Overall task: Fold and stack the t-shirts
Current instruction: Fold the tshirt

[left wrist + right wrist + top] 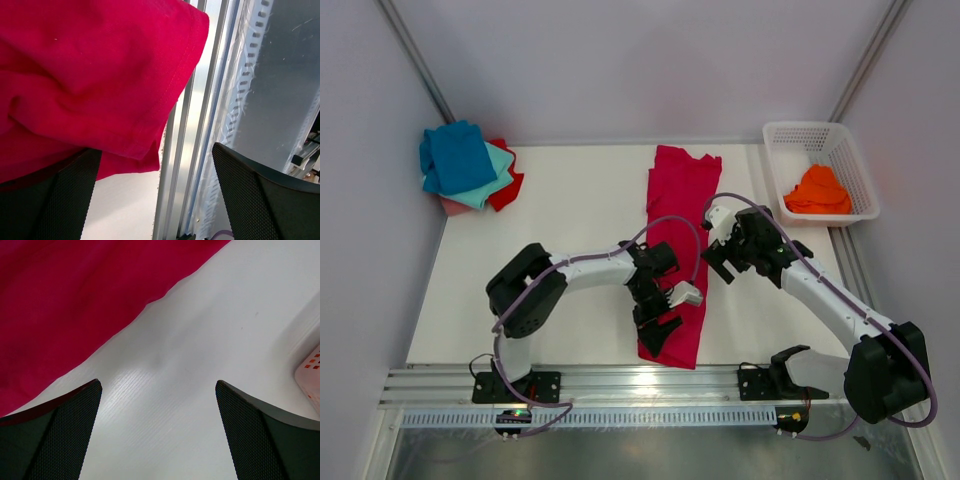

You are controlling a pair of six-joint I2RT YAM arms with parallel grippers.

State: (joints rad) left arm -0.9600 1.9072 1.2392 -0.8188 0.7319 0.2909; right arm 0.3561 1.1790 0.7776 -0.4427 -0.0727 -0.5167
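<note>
L end effector [672, 315] released, jaws wide over near hem of crimson t-shirt [678, 225], a long strip mid-desk [570, 220] reaching the near edge. R end effector [714, 242] also released, over bare desk just right of it. Far L: blue tee [455, 155] tops tee pile [492, 178]; far R: orange tee [817, 190] in white basket [790, 133].
</note>
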